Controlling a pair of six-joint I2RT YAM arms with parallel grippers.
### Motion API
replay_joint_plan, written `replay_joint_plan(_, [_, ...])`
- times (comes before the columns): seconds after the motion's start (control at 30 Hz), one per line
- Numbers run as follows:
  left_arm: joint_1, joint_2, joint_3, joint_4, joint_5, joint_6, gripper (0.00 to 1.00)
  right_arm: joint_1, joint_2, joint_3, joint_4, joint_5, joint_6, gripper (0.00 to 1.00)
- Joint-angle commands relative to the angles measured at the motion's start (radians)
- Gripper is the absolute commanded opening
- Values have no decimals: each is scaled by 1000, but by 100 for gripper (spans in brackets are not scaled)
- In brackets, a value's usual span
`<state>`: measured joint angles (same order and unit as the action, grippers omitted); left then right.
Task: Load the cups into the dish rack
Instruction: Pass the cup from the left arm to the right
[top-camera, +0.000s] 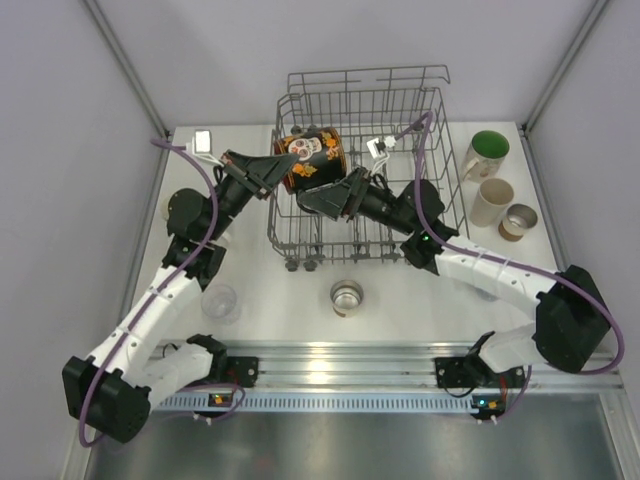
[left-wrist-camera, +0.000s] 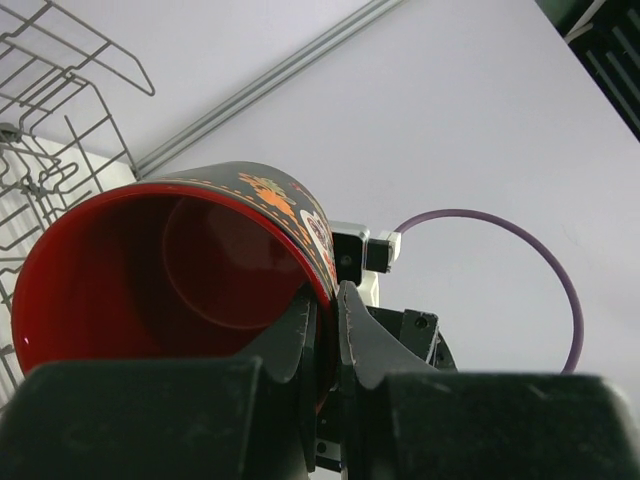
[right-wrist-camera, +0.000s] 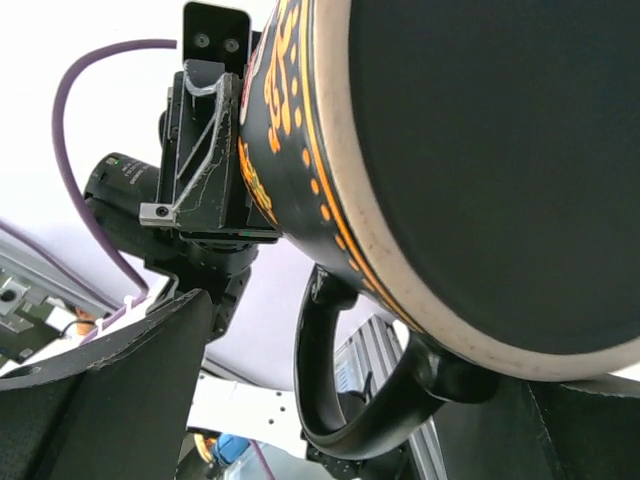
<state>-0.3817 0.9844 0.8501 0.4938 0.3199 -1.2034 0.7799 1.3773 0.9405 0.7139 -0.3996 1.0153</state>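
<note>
The left arm rises from its base at the near left, bends at the elbow beside the table's left edge and reaches rightward, so that the left gripper (top-camera: 283, 168) meets the black mug (top-camera: 315, 155) over the left rear part of the dish rack (top-camera: 300, 230). Its jaws are pinched narrow on the mug's rim, one finger inside the red interior and one outside. The right arm reaches high from the near right leftward over the rack's right half. The right gripper (top-camera: 340, 190) stands at the mug's base with its jaws spread wide, the handle hanging between them. The mug lies tipped on its side and is painted with a white skull and orange flowers.
</note>
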Motion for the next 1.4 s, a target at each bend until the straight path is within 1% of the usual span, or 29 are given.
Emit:
replay_joint_plan(0.0, [-26,-27,3,273,-34,-53,0,27,6,66,85,-22,11,82])
replay_joint_plan(0.07, [-29,-21,-9,288,-38,-68,0,27,14,72,93,-30,20,81])
replay_joint_plan(0.13, [-36,-15,-9,289,-35,-71,0,25,20,69,105,-31,25,77])
replay_joint_plan(0.17, [-37,-13,-13,289,-35,-80,0,27,20,66,111,-31,26,69])
replay_joint_plan(0.23, [-43,-10,-17,290,-33,-82,0,27,23,66,125,-31,31,63])
replay_joint_plan(0.27, [-48,-10,-20,290,-35,-79,0,27,28,66,134,-33,40,56])
replay_joint_plan(0.33, [-57,-15,-28,292,-33,-71,0,27,39,66,157,-44,60,51])
replay_joint_plan(0.37, [-59,-15,-31,292,-28,-61,0,25,46,67,166,-48,65,44])
replay_joint_plan(0.43, [-63,-15,-39,292,-16,-58,0,27,60,61,215,-59,83,36])
replay_joint_plan(0.47, [-62,-19,-54,290,-7,-56,0,27,65,52,237,-61,100,30])
replay_joint_plan(0.63, [-62,-59,-129,296,2,-36,0,24,78,21,323,-67,123,17])
replay_joint_plan(0.67, [-62,-65,-138,295,7,-30,0,21,78,11,331,-65,123,10])
replay_joint_plan(0.73, [-63,-70,-160,295,22,-22,0,15,77,0,349,-59,127,0])
replay_joint_plan(0.87, [-62,-67,-180,295,60,7,0,-2,71,-41,395,-50,146,0])
replay_joint_plan(1.0, [-62,-73,-204,295,61,38,0,-30,60,-77,430,-47,164,0])
replay_joint_plan(1.03, [-62,-73,-209,293,50,41,2,-34,57,-86,436,-42,169,0])
replay_joint_plan(1.07, [-63,-72,-217,293,45,44,11,-40,52,-103,440,-38,169,0])
replay_joint_plan(1.13, [-63,-66,-218,293,41,45,19,-57,39,-114,443,-33,167,0])
replay_joint_plan(1.17, [-63,-59,-217,295,44,48,27,-63,34,-124,443,-31,167,0])
replay_joint_plan(1.23, [-62,-53,-210,293,54,50,36,-83,26,-135,450,-30,169,0])
replay_joint_plan(1.27, [-62,-46,-209,295,64,53,45,-90,22,-143,450,-30,167,0])
replay_joint_plan(1.37, [-63,-39,-201,293,76,61,56,-111,19,-154,443,-41,164,0])
